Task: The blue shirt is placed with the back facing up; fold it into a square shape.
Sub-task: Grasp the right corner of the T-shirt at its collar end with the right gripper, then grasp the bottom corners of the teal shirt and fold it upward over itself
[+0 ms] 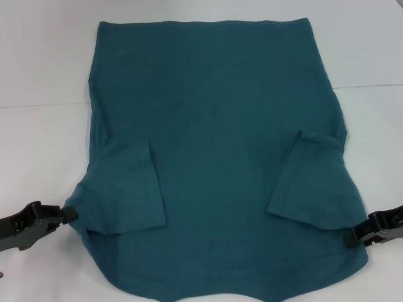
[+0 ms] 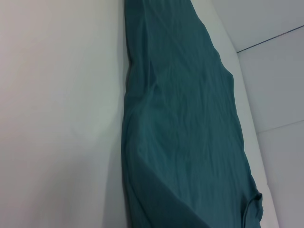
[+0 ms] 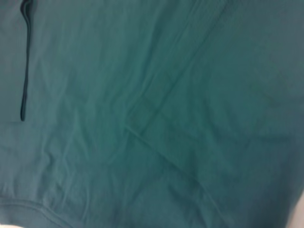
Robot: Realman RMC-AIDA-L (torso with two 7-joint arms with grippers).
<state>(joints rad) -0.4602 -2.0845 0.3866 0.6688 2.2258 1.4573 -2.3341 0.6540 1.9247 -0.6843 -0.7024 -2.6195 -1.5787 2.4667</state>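
Observation:
The blue shirt lies flat on the white table, plain side up, hem at the far end. Both short sleeves are folded inward onto the body: the left sleeve and the right sleeve. My left gripper is shut a little above the table, pinching the shirt's left edge near the shoulder. My right gripper meets the right edge. The left wrist view looks along the shirt lying on the table. Fabric of the shirt fills the right wrist view, with a crease running across it.
White table surface borders the shirt on both sides. A thin seam line crosses the table at the far right. The shirt's near edge runs out of the head view at the bottom.

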